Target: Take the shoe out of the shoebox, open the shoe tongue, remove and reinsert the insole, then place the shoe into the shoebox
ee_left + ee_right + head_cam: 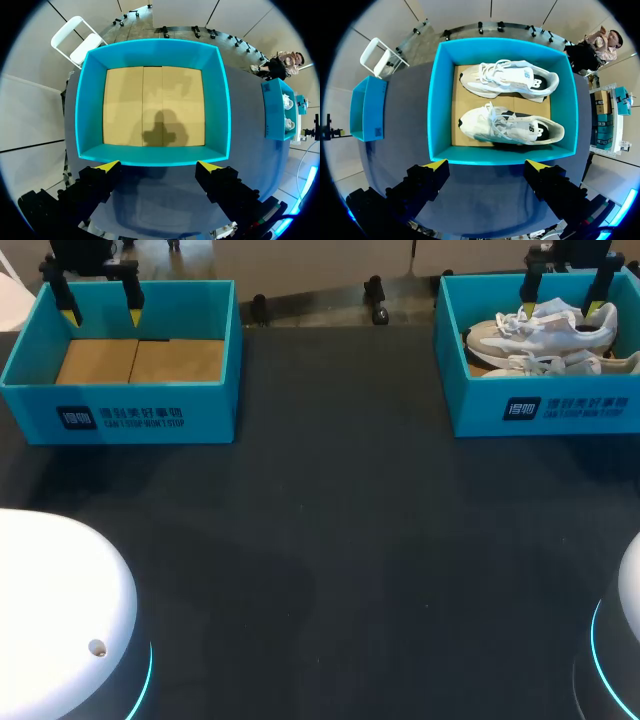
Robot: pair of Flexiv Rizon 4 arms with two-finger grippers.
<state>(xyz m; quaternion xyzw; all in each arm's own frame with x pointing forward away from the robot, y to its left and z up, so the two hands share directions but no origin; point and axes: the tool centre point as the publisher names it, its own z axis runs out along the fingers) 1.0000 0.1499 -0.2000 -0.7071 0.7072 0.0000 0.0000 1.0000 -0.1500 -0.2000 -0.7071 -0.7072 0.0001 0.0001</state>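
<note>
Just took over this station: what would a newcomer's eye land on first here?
Two turquoise shoeboxes stand at the far side of the table. The right shoebox holds two white shoes side by side; the left shoebox shows only bare cardboard. The left gripper and right gripper hang open, each over its own box.

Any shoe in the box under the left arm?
No, in the left wrist view the left shoebox shows only its bare cardboard floor.
</note>
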